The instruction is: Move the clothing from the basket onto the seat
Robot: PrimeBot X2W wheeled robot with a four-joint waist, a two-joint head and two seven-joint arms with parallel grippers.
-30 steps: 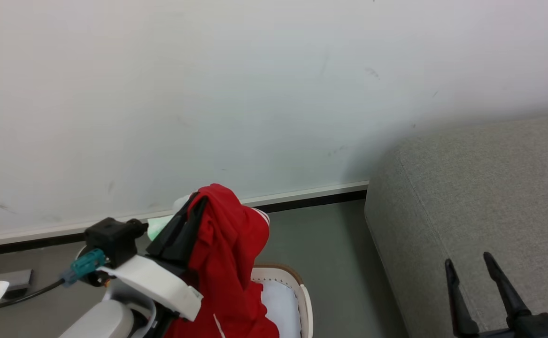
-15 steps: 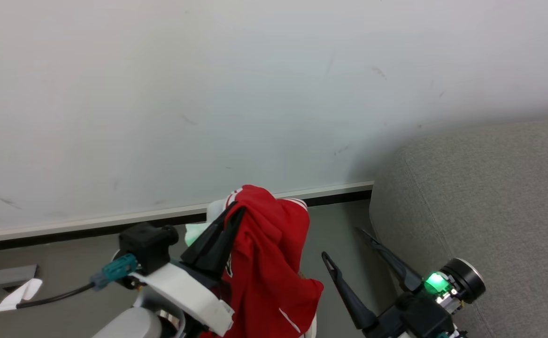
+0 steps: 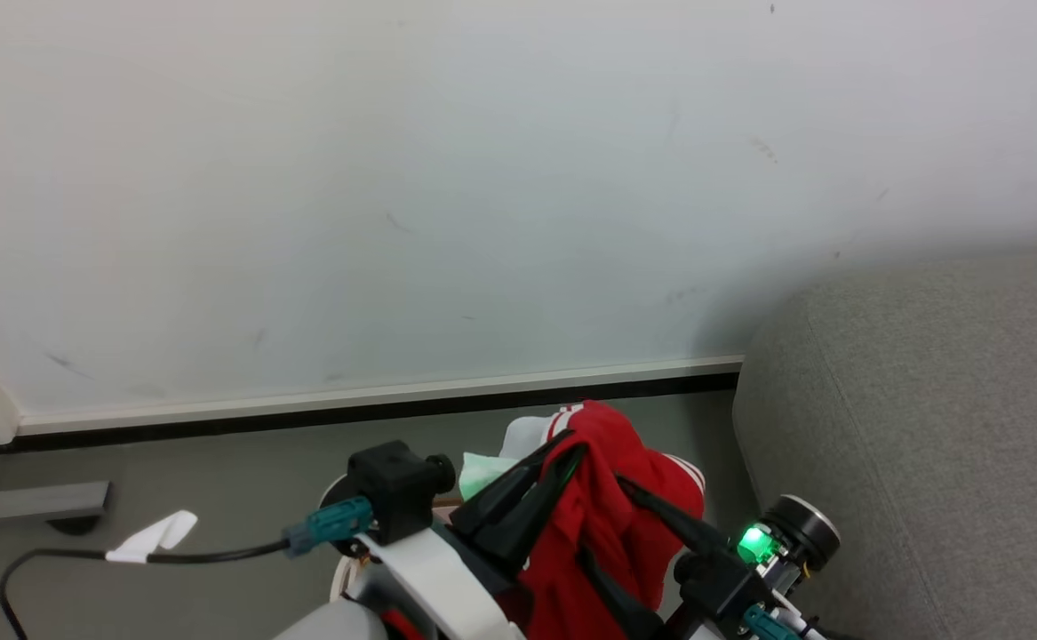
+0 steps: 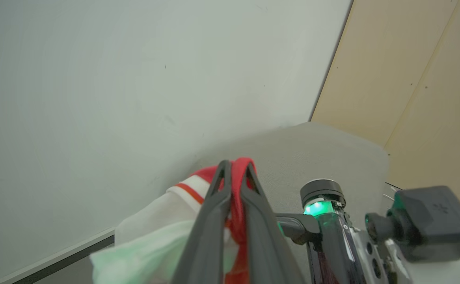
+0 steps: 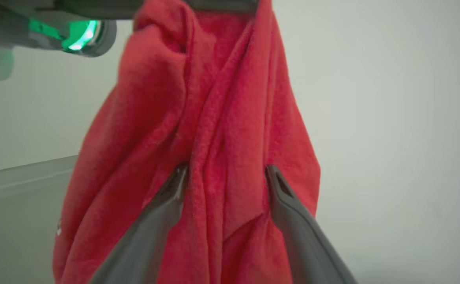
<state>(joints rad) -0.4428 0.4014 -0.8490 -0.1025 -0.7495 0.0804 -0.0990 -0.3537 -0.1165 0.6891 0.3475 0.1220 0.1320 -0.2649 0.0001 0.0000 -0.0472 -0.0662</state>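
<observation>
The left gripper (image 4: 236,165) clamps the soft bright red jersey garment (image 3: 611,453) aloft, near the large light grey fabric sofa (image 3: 927,427); the right gripper (image 5: 226,169) stands spread around its folds; this looks like the transfer step; next, carry it over the sofa.

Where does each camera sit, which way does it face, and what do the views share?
Head view: on the head, facing forward and down at wall, floor, seat; left gripper and right gripper low.
Left wrist view: looks along the left gripper, shut on the clothing, toward wall and seat; right arm alongside.
Right wrist view: looks along the right gripper, open around the hanging clothing.
All share the clothing.
</observation>
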